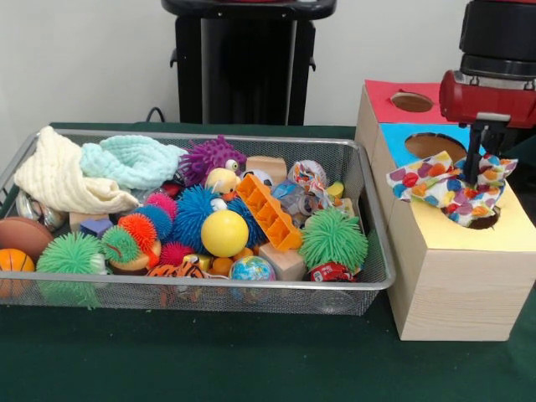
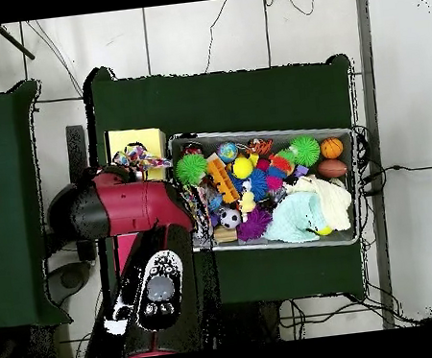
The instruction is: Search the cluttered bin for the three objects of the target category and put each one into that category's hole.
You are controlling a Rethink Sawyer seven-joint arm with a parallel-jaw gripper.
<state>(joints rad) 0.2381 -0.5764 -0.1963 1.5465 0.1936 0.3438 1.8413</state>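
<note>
A white cloth with multicoloured polka dots (image 1: pixel 435 184) lies spread over the yellow top of the pale wooden box (image 1: pixel 456 285), bunched over the round yellow-surround hole (image 1: pixel 490 221). My gripper (image 1: pixel 481 172) points straight down into the cloth above that hole, with its fingers together on the bunched cloth. In the overhead view the cloth (image 2: pixel 138 158) shows on the yellow top (image 2: pixel 133 138), and the arm hides the gripper. The silver wire bin (image 1: pixel 201 138) sits to the left, full of toys. A white patterned piece (image 1: pixel 307 174) lies at its back right; I cannot tell what it is.
The blue-surround hole (image 1: pixel 435 144) and red-surround hole (image 1: pixel 412 101) lie behind the yellow one. The bin holds a cream cloth (image 1: pixel 59 176), a mint knitted cloth (image 1: pixel 134 159), several spiky balls, a yellow ball (image 1: pixel 224 233) and an orange block (image 1: pixel 268 211).
</note>
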